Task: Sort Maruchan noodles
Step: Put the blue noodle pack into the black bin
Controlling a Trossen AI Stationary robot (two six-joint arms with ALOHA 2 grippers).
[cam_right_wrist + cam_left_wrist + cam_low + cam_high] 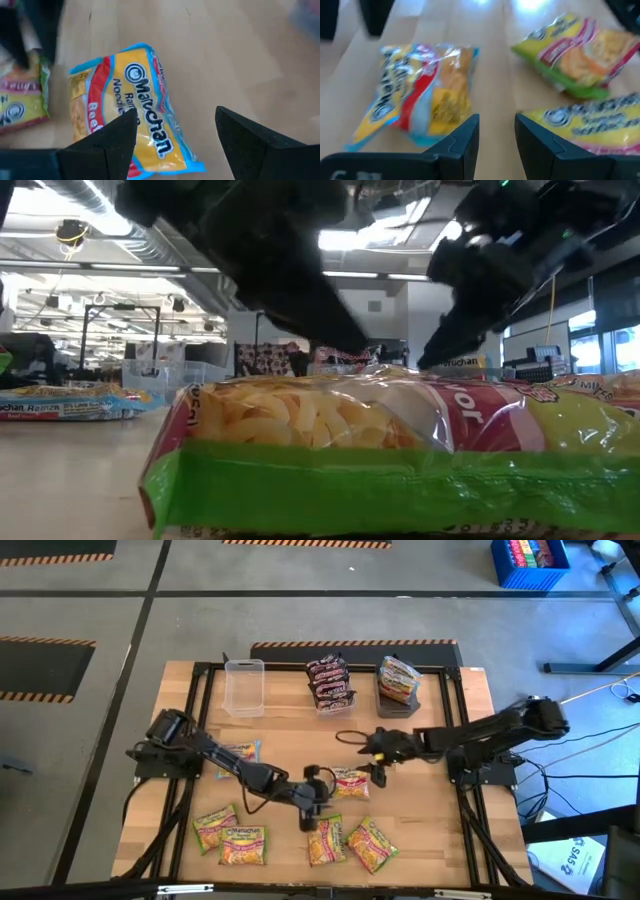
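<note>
A yellow-orange, blue-edged Maruchan packet lies flat mid-table. My right gripper hovers open at its right end, touching nothing. My left gripper is open just left of that packet, above bare wood, with yellow-green packets ahead of it. A second blue-edged packet lies under the left arm. Several yellow-green packets lie flat along the near edge. Maroon packets stand in a clear tub.
An empty clear tub and a dark grey tub holding a yellowish packet stand along the far edge. A black cable loop sticks out from my right gripper. One yellow-green packet lies right in front of the low camera. Bare wood shows at far left and right.
</note>
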